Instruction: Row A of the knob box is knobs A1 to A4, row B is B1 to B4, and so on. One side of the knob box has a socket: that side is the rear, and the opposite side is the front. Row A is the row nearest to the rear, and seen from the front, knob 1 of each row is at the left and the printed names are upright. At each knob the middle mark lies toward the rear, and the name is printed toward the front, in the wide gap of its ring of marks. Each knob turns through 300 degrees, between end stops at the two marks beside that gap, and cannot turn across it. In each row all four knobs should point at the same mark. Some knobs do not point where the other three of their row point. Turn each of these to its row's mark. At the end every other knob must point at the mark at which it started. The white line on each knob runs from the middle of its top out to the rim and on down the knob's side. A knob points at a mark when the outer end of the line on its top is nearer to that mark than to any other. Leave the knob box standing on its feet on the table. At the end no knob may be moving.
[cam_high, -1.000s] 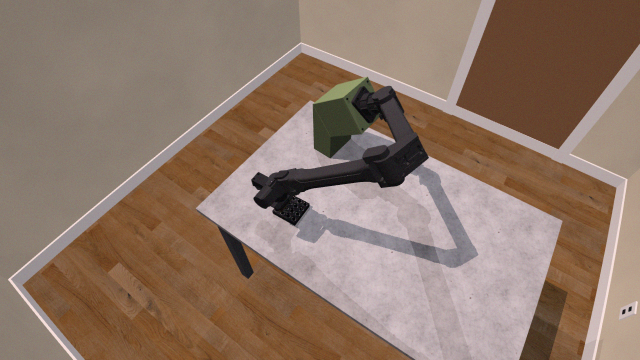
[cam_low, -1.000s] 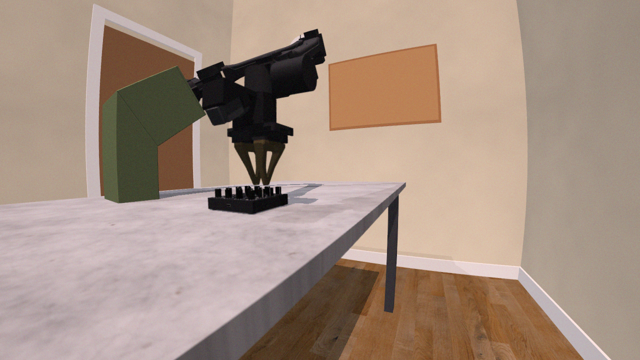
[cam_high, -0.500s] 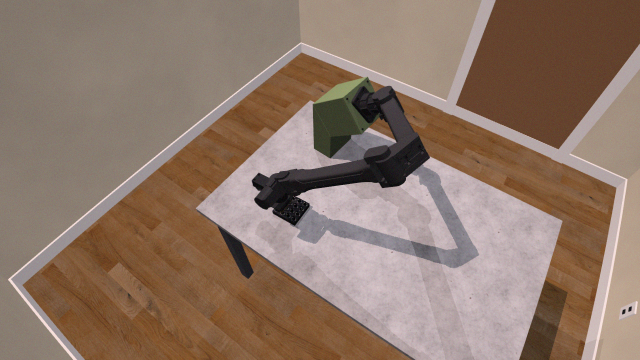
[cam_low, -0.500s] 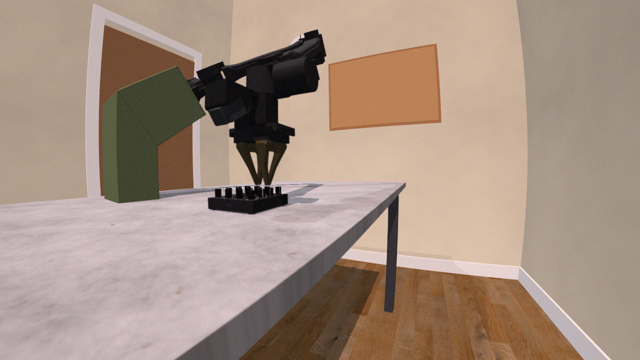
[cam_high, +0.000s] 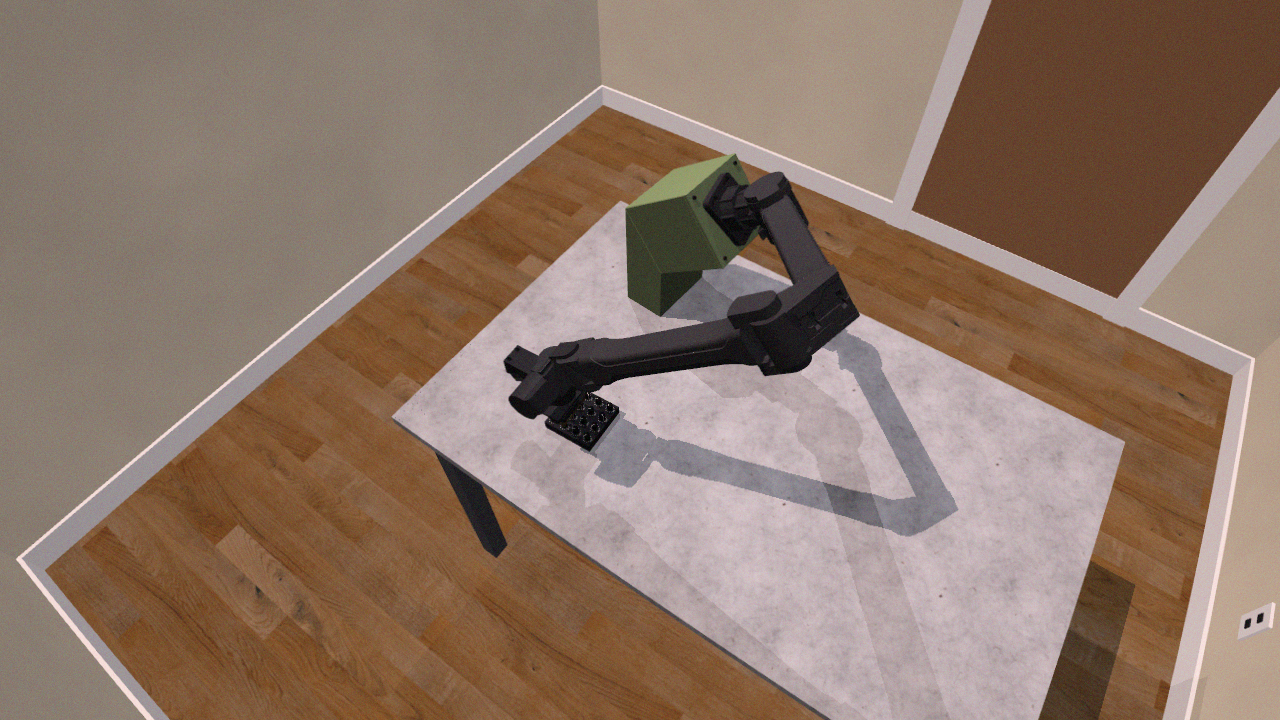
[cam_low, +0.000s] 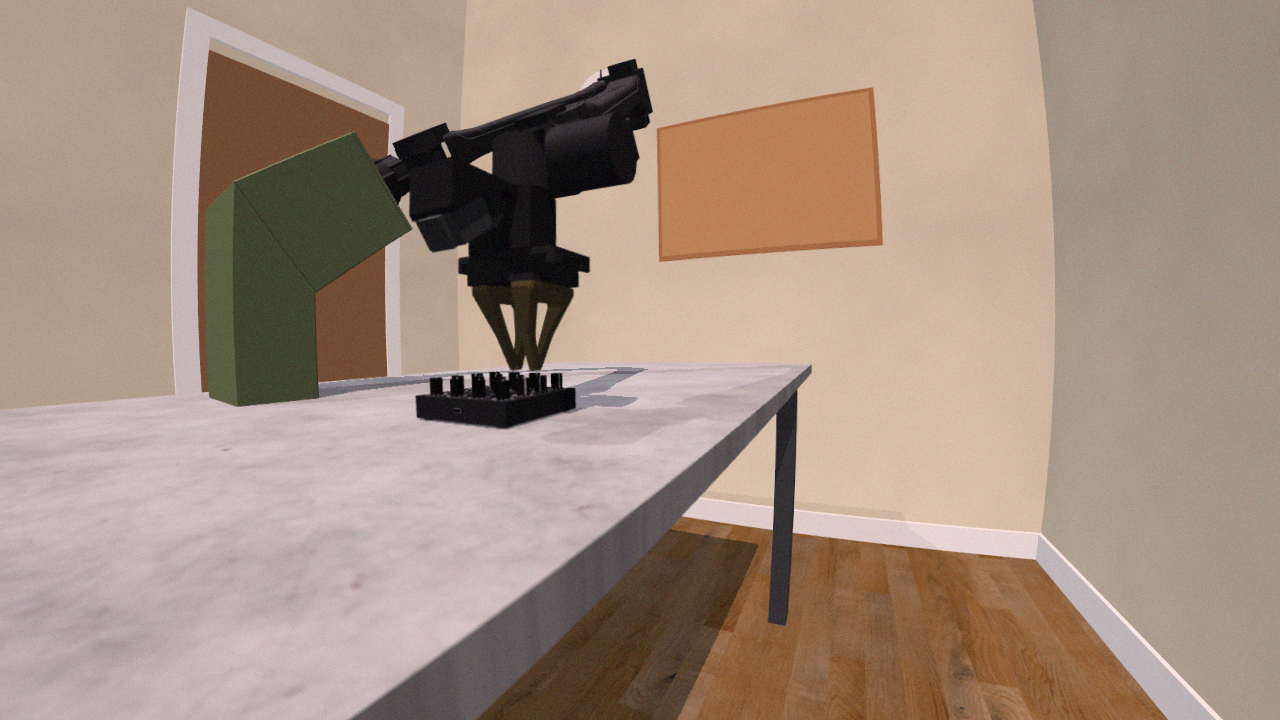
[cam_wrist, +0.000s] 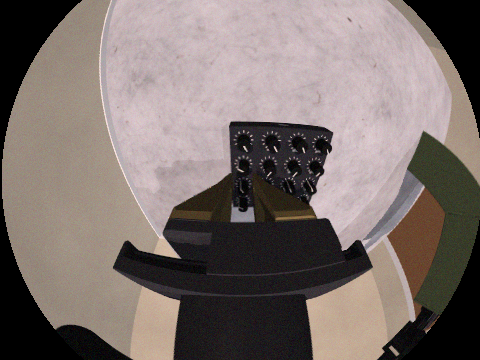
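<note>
The black knob box (cam_high: 586, 419) stands on its feet near the table's left corner; it also shows in the exterior view (cam_low: 494, 402), with a small socket on the side facing that camera. In the wrist view (cam_wrist: 280, 163) its knobs show white lines and rings of marks, too small to read. My gripper (cam_low: 528, 362) points straight down over the box, its fingertips just above the knob tops. The fingers stand a narrow gap apart with nothing between them. In the wrist view the gripper (cam_wrist: 243, 200) frames one knob in the left column, in a near row.
A green angled block (cam_high: 684, 232) holds the arm's base at the table's far side; it also shows in the exterior view (cam_low: 277, 259). The table edge runs close to the box on its left.
</note>
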